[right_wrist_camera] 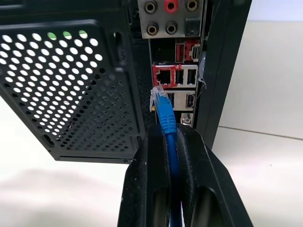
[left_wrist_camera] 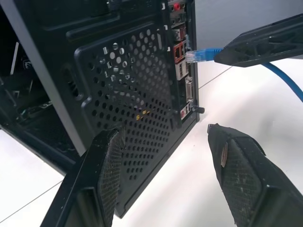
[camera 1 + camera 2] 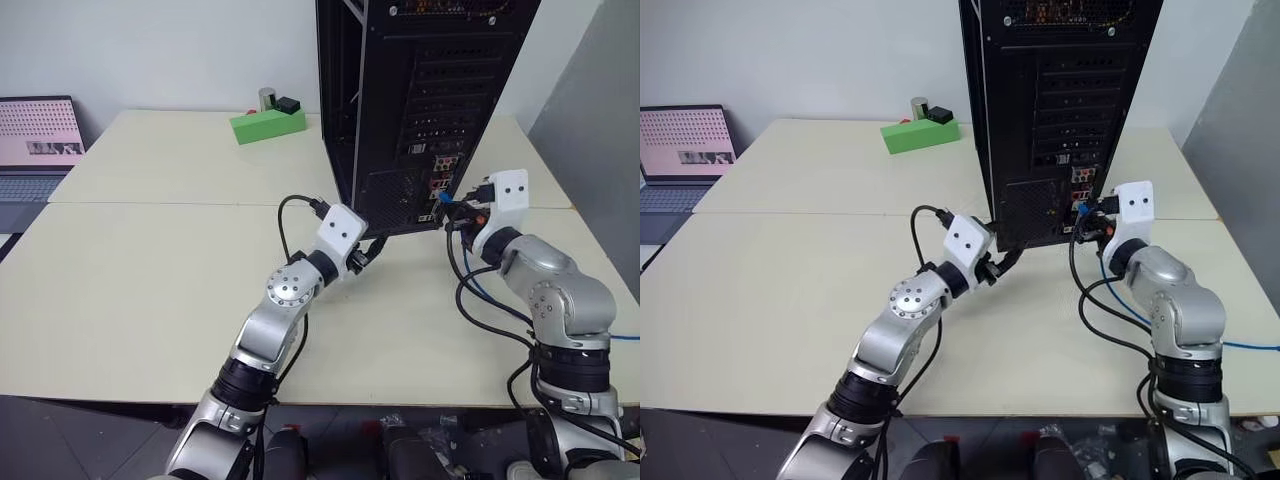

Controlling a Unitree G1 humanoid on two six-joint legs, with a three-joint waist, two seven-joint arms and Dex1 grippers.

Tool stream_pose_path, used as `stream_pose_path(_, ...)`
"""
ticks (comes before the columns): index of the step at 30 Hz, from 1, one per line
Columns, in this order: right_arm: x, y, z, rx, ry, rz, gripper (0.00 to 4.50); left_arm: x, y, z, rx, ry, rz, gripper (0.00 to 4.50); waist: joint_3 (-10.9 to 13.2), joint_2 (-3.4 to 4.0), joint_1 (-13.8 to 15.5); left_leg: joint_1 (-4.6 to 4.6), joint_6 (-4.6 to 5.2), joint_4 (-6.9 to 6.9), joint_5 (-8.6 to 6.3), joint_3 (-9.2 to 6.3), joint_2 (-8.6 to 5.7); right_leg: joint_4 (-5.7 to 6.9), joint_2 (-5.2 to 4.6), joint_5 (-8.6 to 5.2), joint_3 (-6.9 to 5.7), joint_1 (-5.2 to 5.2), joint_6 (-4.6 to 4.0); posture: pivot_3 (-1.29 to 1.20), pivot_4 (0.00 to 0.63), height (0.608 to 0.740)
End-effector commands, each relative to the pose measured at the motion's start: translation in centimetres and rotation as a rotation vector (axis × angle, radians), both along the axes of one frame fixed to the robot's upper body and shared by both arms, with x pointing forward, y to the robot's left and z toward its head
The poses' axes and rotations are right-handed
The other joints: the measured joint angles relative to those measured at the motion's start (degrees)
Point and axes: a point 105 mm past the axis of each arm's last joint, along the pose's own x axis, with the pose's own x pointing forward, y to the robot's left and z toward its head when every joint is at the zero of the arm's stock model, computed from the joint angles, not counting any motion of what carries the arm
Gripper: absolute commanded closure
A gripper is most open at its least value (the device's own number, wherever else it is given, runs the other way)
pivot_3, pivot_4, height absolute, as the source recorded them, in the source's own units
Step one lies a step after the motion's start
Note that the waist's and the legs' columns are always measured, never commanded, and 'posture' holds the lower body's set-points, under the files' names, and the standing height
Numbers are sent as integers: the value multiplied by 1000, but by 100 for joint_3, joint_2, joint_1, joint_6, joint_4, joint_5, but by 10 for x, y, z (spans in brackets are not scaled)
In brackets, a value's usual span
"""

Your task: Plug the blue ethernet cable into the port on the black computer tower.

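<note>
A green block (image 3: pixel 266 125) and an open laptop (image 3: pixel 38 150) sit far back on the pale table (image 3: pixel 150 270), clear of the tall black metal computer tower (image 3: pixel 420 110). The right gripper (image 1: pixel 166 142) clamps the thin light-blue ethernet cable (image 1: pixel 166 118), its plug aimed lengthwise at the rear ports, just short of them. The left gripper (image 2: pixel 165 151) gapes empty beside the mesh grille (image 2: pixel 128 85).

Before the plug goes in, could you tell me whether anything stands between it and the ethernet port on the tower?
Nothing visible does. The plug of the blue ethernet cable, clamped in the right gripper, hangs just short of the red-framed port on the black computer tower.
</note>
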Motion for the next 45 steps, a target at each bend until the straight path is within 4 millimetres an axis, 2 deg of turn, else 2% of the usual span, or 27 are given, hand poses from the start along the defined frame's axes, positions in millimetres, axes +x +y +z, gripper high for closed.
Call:
stream_pose_path(1,1,0,18,22,-56,-18,4500,0,2,16,-22,-53,11,1548,0,0,1,0,0,0,0,0,0,0,0,0,-1,0,0,0,150,740)
stream_pose_path(9,5,-1,20,30,-64,-41,4500,-4,-3,28,-68,-77,-19,1548,0,0,2,-1,0,0,0,0,0,-1,0,0,0,0,0,0,150,740)
stream_pose_path(27,13,-9,22,20,-72,-81,4500,-5,-4,26,-57,-82,-21,1548,0,0,-3,0,0,0,0,1,0,0,0,0,1,0,0,0,150,740)
stream_pose_path(37,13,0,32,37,-98,-63,4500,-5,-3,25,-50,-82,-24,1548,0,0,-21,1,0,0,0,1,0,0,1,0,2,-1,0,0,150,740)
stream_pose_path(45,12,-2,36,37,-108,-69,4500,-5,-4,24,-50,-80,-26,1548,0,0,-48,1,0,0,0,1,1,1,1,0,2,-2,0,0,150,740)
